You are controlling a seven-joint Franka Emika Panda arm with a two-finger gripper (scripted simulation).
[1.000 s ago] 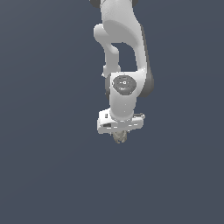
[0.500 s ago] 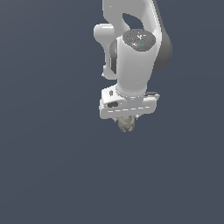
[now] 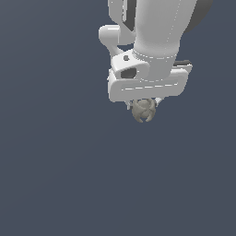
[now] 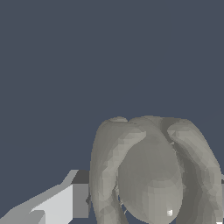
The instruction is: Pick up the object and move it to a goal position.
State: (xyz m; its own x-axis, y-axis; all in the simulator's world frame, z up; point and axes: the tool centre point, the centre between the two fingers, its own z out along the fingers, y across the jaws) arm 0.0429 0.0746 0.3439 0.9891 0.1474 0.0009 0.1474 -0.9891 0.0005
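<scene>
The object (image 3: pixel 144 111) is a small grey-beige ridged lump, held just under the white hand of my arm. My gripper (image 3: pixel 144 109) is shut on it and holds it in the air against the plain dark grey background. The fingers are mostly hidden behind the hand and the lump in the exterior view. In the wrist view the object (image 4: pixel 151 175) fills the near part of the picture, with one white and grey finger (image 4: pixel 65 201) pressed against its side.
The white arm and hand (image 3: pixel 150 69) fill the upper middle of the exterior view. Around them I see only uniform dark grey.
The arm with the lump in its gripper has come much closer to the exterior camera and looks far larger. The hand has risen in the picture and shifted to the exterior view's right.
</scene>
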